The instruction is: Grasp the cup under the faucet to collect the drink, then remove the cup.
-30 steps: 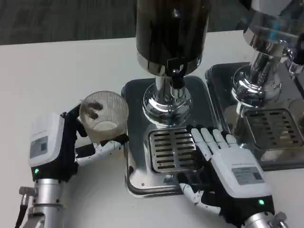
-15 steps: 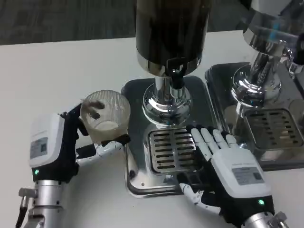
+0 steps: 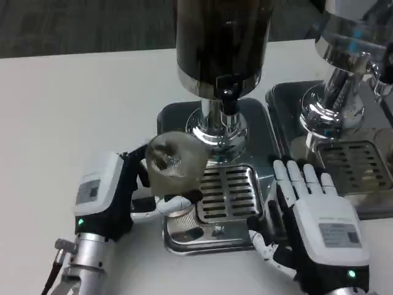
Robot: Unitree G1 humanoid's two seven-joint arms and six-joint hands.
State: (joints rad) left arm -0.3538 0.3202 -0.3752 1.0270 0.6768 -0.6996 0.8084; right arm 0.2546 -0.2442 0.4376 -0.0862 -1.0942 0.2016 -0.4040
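The left robot hand (image 3: 116, 196) holds the clear cup (image 3: 172, 163) at about eight o'clock from the faucet (image 3: 228, 101), over the drip tray's (image 3: 258, 129) left edge. The right robot hand (image 3: 310, 212) rests flat, fingers extended, holding nothing, likely keeping the faucet approach free.

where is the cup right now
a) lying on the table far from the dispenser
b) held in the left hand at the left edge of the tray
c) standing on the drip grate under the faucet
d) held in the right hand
b: the left hand holds the cup at the left edge of the tray, left of the faucet, while the right hand holds nothing.
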